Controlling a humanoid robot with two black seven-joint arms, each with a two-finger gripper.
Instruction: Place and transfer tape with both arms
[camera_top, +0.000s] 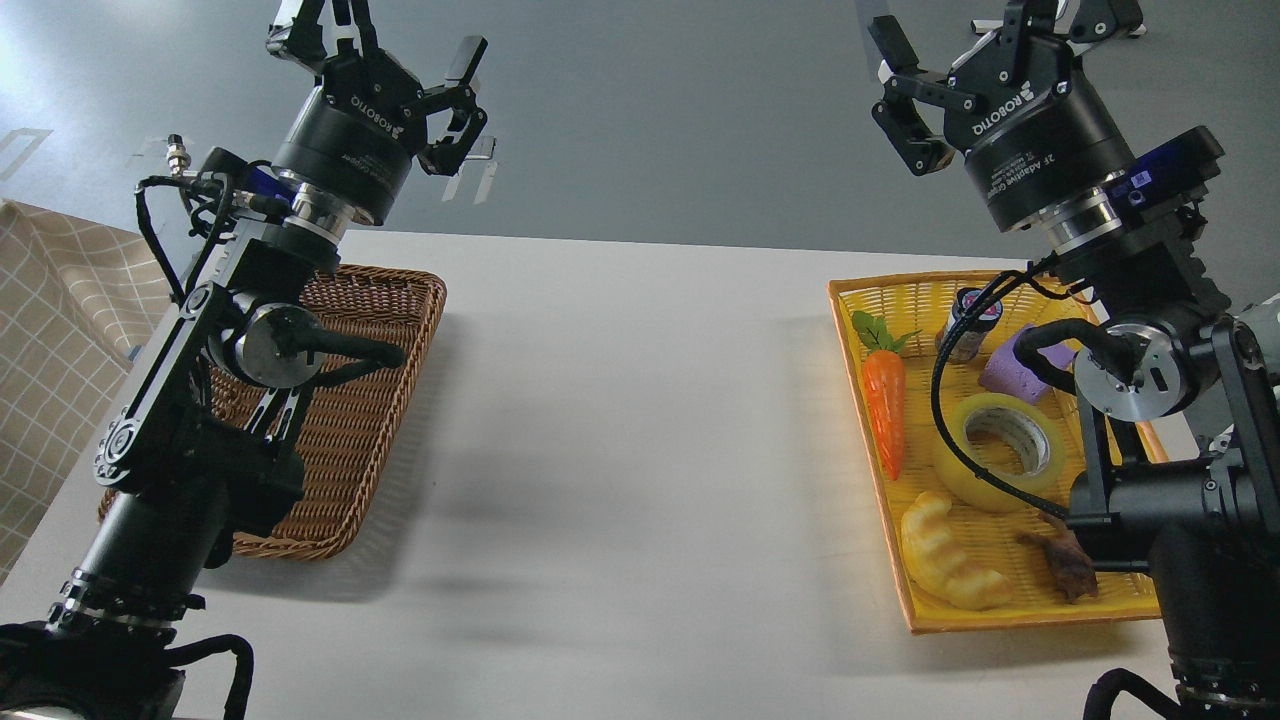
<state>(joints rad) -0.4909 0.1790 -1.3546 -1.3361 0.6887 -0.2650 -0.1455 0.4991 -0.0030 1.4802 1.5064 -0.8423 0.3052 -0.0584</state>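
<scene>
Start step: nothing picked yet. Tape (998, 450) lies flat in yellow basket (1010, 610), right side of worktop (620, 420), between carrot (885, 410) and right arm. Left tool (385, 45) and right tool (985, 80) both spread, empty, held high. Next: right tool descends, grips tape rim; cable crossing roll may snag.

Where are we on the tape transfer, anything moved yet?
Nothing looks done: the tape lies in the yellow basket beside the carrot. Nothing in hand: left gripper and right gripper are raised, open, empty. Left: pick, hand over, place, probably in the brown wicker basket.
</scene>
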